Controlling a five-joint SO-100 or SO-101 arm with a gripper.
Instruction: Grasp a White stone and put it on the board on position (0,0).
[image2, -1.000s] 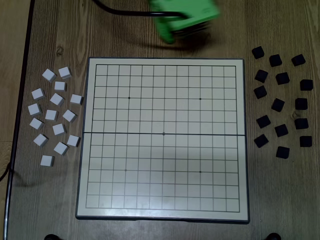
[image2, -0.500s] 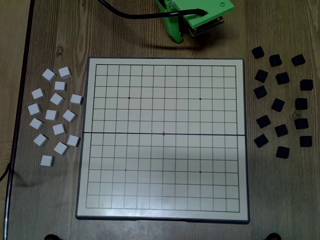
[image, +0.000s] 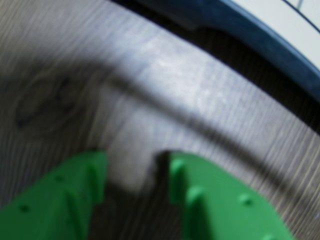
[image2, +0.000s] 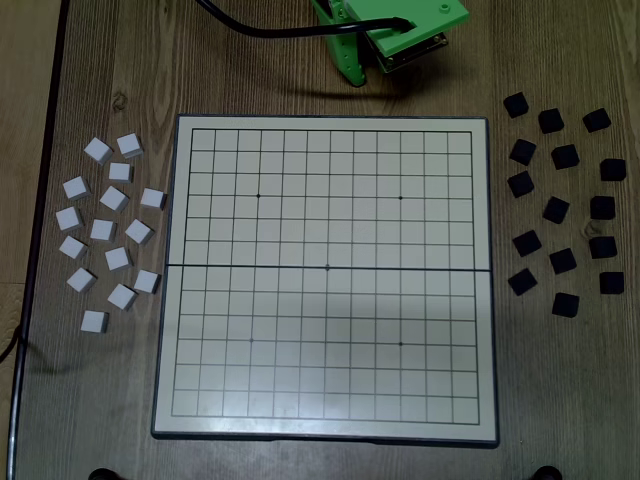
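The small white square stones are lying loose on the brown wooden tabletop (image2: 110, 60) at the nine o'clock side of the fixed view, a scatter of some sixteen; the nearest to the arm is the white stone (image2: 129, 145) at the cluster's top, just beside the board's left rim but not touching it. None is sitting on the large cream square board with its thin dark grid (image2: 326, 270), which is lying bare, every crossing empty, its dark fold line running three to nine o'clock.

From the green plastic two-finger gripper (image2: 352, 72), which is hanging at twelve o'clock beyond the board's top rim, the white stones are lying toward eight o'clock, well apart, so the coming reach probably has to swing that way past the board's upper-left corner. The stones are square, with no long axis to line up on.

In the wrist view the gripper (image: 135, 162) is showing its two green fingers (image: 75, 190) parted, with only blurred wood grain between them; it is holding nothing. The board's dark rim (image: 260, 37) is curving across at one o'clock there.

The small black square blocks (image2: 556, 209) are lying at three o'clock, off the board.
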